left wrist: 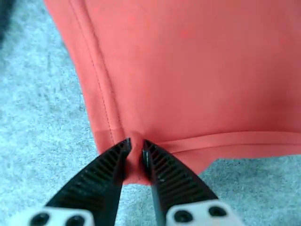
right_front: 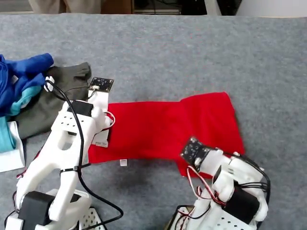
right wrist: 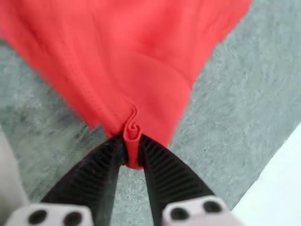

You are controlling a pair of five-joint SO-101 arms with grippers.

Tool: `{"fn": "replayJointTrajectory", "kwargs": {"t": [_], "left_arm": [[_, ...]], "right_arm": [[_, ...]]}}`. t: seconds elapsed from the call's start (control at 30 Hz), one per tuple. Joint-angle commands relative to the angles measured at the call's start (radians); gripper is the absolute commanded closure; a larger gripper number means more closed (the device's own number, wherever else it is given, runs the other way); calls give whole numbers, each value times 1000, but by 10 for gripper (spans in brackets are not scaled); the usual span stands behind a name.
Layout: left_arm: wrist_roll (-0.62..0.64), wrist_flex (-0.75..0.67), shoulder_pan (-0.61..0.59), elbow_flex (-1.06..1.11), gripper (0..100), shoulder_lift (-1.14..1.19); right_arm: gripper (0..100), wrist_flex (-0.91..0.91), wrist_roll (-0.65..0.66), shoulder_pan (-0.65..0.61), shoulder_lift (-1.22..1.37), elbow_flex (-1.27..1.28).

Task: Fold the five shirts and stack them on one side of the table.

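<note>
Right now the red shirt (right_front: 168,129) lies flat as a long band across the middle of the grey counter (right_front: 192,52), with both arms on it, one at each end of its near edge. The left tool (left wrist: 135,155) is closed on the shirt's corner: its black ridged fingers (left wrist: 106,176) pinch the cloth where a stitched side hem meets the bottom hem, and a small nub of red fabric sits squeezed between the tips. In the high view the left arm (right_front: 62,139) reaches over that end of the shirt, its wrist above the cloth's edge.

The right tool (right wrist: 133,150) is likewise clamped on the shirt. A rolled, bunched fold of red fabric stands up between its fingers (right wrist: 164,176), and the cloth fans out from that pinch across the counter. In the high view the right arm (right_front: 235,182) sits over the shirt's near corner on its own side, where the wider end of the band lies.

A small white tag (right_front: 123,162) shows at the shirt's near edge, between the two arms.

Off on the left arm's side of the counter, other shirts lie in a loose heap: a blue shirt (right_front: 24,76) crumpled on top, an olive shirt (right_front: 53,100) spread beneath and beside it, just beside the red shirt's end, and a teal shirt (right_front: 7,134) at the counter's edge. A white sheet (right_front: 12,155) lies next to the teal one.
</note>
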Motion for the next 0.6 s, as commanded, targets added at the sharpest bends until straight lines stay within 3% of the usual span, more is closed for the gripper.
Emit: {"fn": "replayJointTrajectory", "kwargs": {"t": [0.0, 0.17, 0.33, 0.4, 0.47, 0.57], "left_arm": [[61, -11, -49, -17, 869, -25], [74, -2, -89, -17, 823, -31], [80, 49, -94, -75, 825, -31], [84, 84, -91, -149, 826, -31], [133, 91, -86, -219, 850, -22], [215, 38, -80, -269, 966, -10]], "right_arm": [[883, 31, 58, 10, 2, -12], [778, 32, 87, 18, 2, -30], [771, 26, 83, 18, 12, -134], [843, 5, 78, 16, 13, -171], [992, -69, 21, 8, 16, -170], [963, -216, -54, -21, 65, -124]]}}
